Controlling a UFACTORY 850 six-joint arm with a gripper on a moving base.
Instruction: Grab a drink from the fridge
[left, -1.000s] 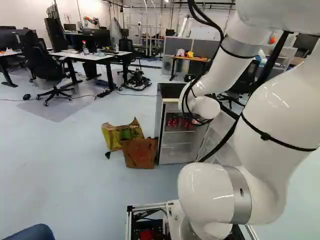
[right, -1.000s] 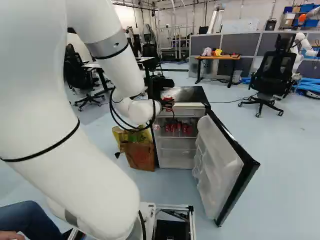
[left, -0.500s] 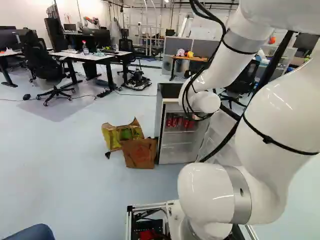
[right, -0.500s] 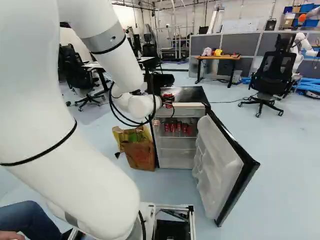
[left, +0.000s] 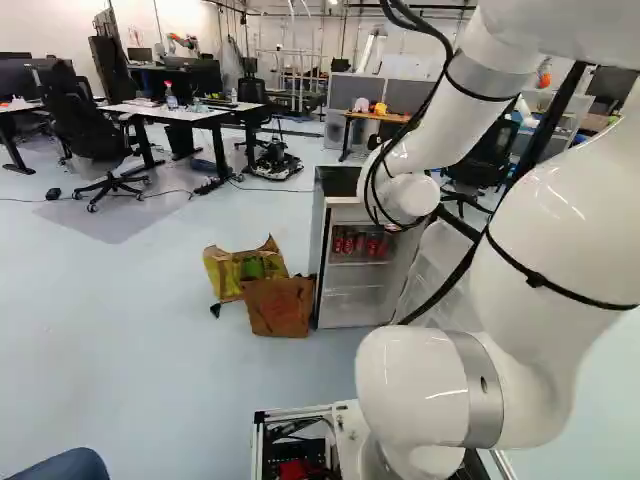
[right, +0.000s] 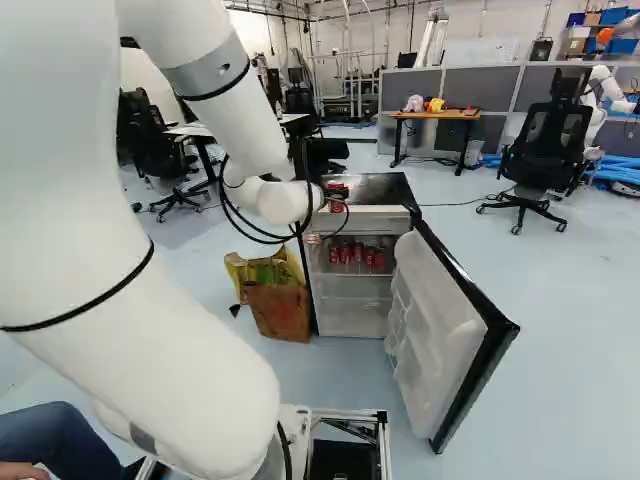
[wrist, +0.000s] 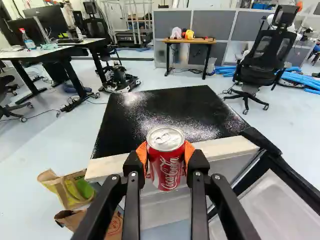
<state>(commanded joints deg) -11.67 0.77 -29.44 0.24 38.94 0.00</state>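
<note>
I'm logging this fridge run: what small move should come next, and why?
Probably a small draw back from the fridge, grip closed: the claw is shut on a red can, which is outside the compartment but close to the top's front edge, so a little clearance seems wise.

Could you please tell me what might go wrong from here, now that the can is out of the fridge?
The hand has the red can by its sides only, with nothing seen supporting it beneath, so it might slip. The can is close to the fridge's top front edge, so a low forward move could knock it. The door stands wide open, and a swing that way might strike it.
</note>
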